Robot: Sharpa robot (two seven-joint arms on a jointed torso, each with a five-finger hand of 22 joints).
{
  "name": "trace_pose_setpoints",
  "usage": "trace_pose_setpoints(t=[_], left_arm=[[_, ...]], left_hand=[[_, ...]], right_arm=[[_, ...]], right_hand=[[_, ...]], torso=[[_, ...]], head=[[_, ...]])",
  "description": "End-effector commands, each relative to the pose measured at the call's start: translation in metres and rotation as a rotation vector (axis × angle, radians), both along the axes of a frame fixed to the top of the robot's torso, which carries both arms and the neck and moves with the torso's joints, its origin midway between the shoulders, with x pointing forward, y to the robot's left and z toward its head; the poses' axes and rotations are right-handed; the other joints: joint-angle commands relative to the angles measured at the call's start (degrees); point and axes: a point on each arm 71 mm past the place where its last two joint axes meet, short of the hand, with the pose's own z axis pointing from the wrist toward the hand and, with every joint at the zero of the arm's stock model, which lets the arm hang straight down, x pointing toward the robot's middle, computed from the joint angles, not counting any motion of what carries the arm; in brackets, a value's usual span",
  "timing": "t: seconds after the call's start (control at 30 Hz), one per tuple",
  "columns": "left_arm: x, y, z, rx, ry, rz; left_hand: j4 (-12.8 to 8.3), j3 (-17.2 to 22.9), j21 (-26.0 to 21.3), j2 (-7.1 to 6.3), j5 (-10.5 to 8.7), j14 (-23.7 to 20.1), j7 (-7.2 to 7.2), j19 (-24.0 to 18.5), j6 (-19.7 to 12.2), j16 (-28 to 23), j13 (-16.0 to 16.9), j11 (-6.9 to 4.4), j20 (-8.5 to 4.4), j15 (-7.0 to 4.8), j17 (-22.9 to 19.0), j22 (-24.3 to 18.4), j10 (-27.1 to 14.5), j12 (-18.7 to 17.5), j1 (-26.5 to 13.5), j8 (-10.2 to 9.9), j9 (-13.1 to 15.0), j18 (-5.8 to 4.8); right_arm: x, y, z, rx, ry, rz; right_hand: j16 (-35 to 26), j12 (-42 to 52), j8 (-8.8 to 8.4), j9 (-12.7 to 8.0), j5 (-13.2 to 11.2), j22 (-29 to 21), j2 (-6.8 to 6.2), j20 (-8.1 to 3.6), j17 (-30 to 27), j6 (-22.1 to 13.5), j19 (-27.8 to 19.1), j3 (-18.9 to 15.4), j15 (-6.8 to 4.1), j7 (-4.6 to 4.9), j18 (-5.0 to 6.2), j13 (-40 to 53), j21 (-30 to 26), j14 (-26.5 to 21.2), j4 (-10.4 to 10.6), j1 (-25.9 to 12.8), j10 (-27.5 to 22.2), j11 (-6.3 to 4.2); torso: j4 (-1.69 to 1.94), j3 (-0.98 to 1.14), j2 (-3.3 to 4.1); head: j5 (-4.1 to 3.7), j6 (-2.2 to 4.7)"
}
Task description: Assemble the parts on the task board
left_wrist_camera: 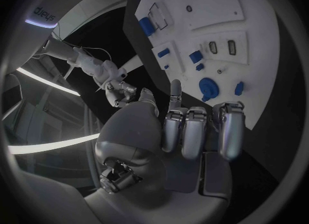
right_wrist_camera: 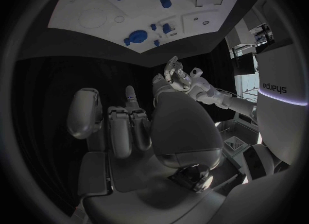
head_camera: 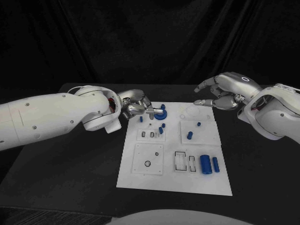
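Note:
The white task board (head_camera: 180,180) lies mid-table with several blue parts on it. A round blue part (head_camera: 161,114) sits at its far left corner, also seen from the left wrist (left_wrist_camera: 207,87) and the right wrist (right_wrist_camera: 137,36). My left hand (head_camera: 138,107) hovers beside that part, fingers curled in around nothing, one finger (left_wrist_camera: 175,87) stretched toward it; contact cannot be told. My right hand (head_camera: 221,91) hangs above the board's far right corner, fingers (right_wrist_camera: 122,126) curled with nothing in them, one pointing left. A large blue cylinder (head_camera: 205,162) and a thinner one (head_camera: 217,164) lie near the front right.
Small blue pieces (head_camera: 190,136) (head_camera: 161,130) stand in the board's middle blocks, next to rectangular slots (head_camera: 181,161) and a round hole (head_camera: 147,163). Black table (head_camera: 69,173) surrounds the board on all sides. A dark curtain closes the back.

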Motion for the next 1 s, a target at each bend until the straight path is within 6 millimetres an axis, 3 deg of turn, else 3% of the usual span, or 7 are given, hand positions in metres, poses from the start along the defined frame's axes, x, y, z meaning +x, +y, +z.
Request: trace_pose_setpoints(t=[0.03, 0.17, 0.37, 0.57, 0.73, 0.8, 1.0], left_arm=[[-0.001, 0.004, -0.012, 0.236, 0.122, 0.036], [0.001, -0.003, -0.015, 0.312, 0.16, 0.044], [0.005, -0.013, -0.019, 0.384, 0.196, 0.035], [0.008, -0.022, -0.021, 0.405, 0.207, 0.01], [0.012, -0.03, -0.021, 0.403, 0.201, 0.001], [0.014, -0.032, -0.021, 0.403, 0.199, -0.001], [0.018, -0.039, -0.022, 0.407, 0.196, -0.006]], left_hand=[[0.04, -0.52, 0.38, 0.12, 0.01, 5.95, -0.81, 0.7, 0.79, 0.15, 15.05, -0.86, -0.27, -0.75, 15.05, 7.97, 5.96, 0.15, -1.15, 1.3, 2.09, -1.22], [0.05, -0.64, 0.27, 0.17, 0.37, 5.95, -0.98, 0.5, 0.8, 0.15, 15.05, -1.03, -0.49, -0.99, 15.05, 7.8, 5.96, 0.15, -1.68, 1.15, 2.76, -1.15], [-0.07, -0.49, 0.11, 0.62, 1.82, 5.95, -1.33, 0.35, 1.6, 0.15, 15.05, -1.4, -0.88, -1.37, 15.05, 7.63, 5.96, 0.15, -2.33, 0.62, 3.94, -1.09], [-0.65, 0.37, -0.12, 0.91, 3.6, 5.95, -1.52, 0.27, 1.47, 0.15, 15.05, -1.69, -1.33, -1.75, 15.05, 7.5, 5.96, 0.15, -1.56, -1.12, 5.08, -1.05], [-1.3, 1.33, -0.27, 0.83, 3.37, 5.95, -1.24, 0.22, 1.12, 0.15, 15.05, -1.52, -1.34, -1.67, 15.05, 7.46, 5.96, 0.15, -0.38, -3.45, 5.17, -1.04], [-1.43, 1.49, -0.28, 0.79, 3.42, 5.95, -1.21, 0.27, 1.14, 0.15, 15.05, -1.5, -1.33, -1.66, 15.05, 7.5, 5.96, 0.15, -0.18, -3.78, 5.2, -1.05], [-1.55, 2.06, -0.42, 0.82, 3.57, 5.95, -0.91, 0.14, 1.03, 0.15, 15.05, -1.28, -1.22, -1.51, 15.05, 7.41, 5.96, 0.15, 0.05, -5.78, 5.02, -1.01]], right_arm=[[0.002, -0.003, -0.004, -0.007, 0.025, -0.042], [0.001, -0.005, -0.007, -0.002, 0.026, -0.048], [0.001, -0.006, -0.011, 0.002, 0.027, -0.049], [0.001, -0.004, -0.013, 0.007, 0.024, -0.042], [0.001, -0.005, -0.014, 0.01, 0.02, -0.044], [0.001, -0.006, -0.014, 0.011, 0.019, -0.044], [0.001, -0.005, -0.014, 0.013, 0.016, -0.041]], right_hand=[[0.15, 0.15, 0.23, -0.16, 0.64, 9.3, 0.75, 0.06, 15.1, 0.52, 0.53, -0.17, 0.42, -0.12, -0.07, 15.08, 0.26, 6.1, -0.4, -0.03, 6.07, 0.39], [0.15, 0.15, 0.33, -0.27, 1.4, 9.29, 1.01, 0.08, 15.1, 0.85, 0.55, -0.25, 0.45, -0.09, -0.07, 15.08, 0.28, 6.1, -0.51, 0.17, 6.07, 0.42], [0.15, 0.15, 0.32, -0.55, 2.9, 9.28, 1.77, 0.12, 15.1, 1.14, 0.57, -0.37, 0.51, 0.01, -0.06, 15.08, 0.26, 6.1, -0.44, 0.18, 6.07, 0.5], [0.15, 0.15, 0.22, -0.84, 4.31, 9.22, 2.59, 0.16, 15.1, 1.23, 0.52, -0.47, 0.55, 0.04, -0.02, 15.08, 0.08, 6.1, -0.17, -0.08, 6.07, 0.54], [0.15, 0.15, 0.21, -0.87, 4.44, 9.23, 2.68, 0.16, 15.1, 1.24, 0.52, -0.47, 0.55, 0.05, -0.02, 15.08, 0.08, 6.1, -0.17, -0.06, 6.07, 0.55], [0.15, 0.15, 0.21, -0.87, 4.44, 9.23, 2.68, 0.16, 15.1, 1.24, 0.52, -0.47, 0.55, 0.05, -0.02, 15.08, 0.08, 6.1, -0.17, -0.06, 6.07, 0.55], [0.15, 0.15, 0.2, -0.91, 4.62, 9.22, 2.77, 0.17, 15.1, 1.27, 0.52, -0.47, 0.56, 0.07, -0.02, 15.08, 0.07, 6.1, -0.17, -0.06, 6.07, 0.56]], torso=[[-0.6, 0.97, -0.9], [-1.05, 1.41, -1.26], [-2.25, 2.22, -1.71], [-3.07, 2.65, -1.79], [-3.13, 2.76, -1.69], [-3.01, 2.69, -1.75], [-3.28, 3.15, -1.5]], head=[[0.01, -0.94], [-0.02, -2.03], [0.6, -3.81], [1.61, -4.17], [1.67, -4.17], [1.5, -4.17], [1.71, -4.17]])
